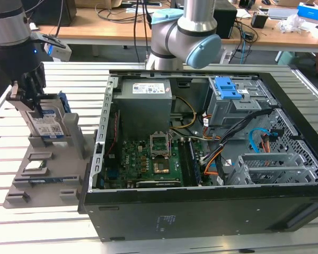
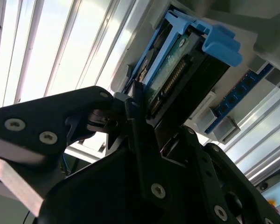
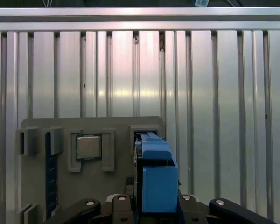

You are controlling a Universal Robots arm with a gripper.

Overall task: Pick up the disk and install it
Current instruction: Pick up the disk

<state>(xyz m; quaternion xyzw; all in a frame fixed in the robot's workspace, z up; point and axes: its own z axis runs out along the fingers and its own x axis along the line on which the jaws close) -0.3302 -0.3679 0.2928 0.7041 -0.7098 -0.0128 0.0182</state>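
Clamping disk (image 1: 47, 126) with gripper (image 1: 27, 100), jaws pressed tight on its two broad faces near the upper end. Holding it upright, lower end in or just over the slot of grey holder (image 1: 42, 180) directly under the gripper; cannot tell if lifted clear. Wrapped round the disk edges, blue bracket (image 3: 156, 179); connector end showing in the second wrist view. Just beside the gripped slot, same holder: chip (image 3: 88, 147) in its recess, apart from the jaws. Well away from the gripper, toward the exterior view's right, across slatted table (image 1: 37, 235): open case (image 1: 201, 214) with cage (image 1: 228, 98) inside.

Judging by looks: rigid, heavy for its bulk, smooth metal so prone to slip, shock-sensitive. Best gripped firmly on flat metal sides, clear of connector and board; bracket plastic likely to flex, so poor as sole hold
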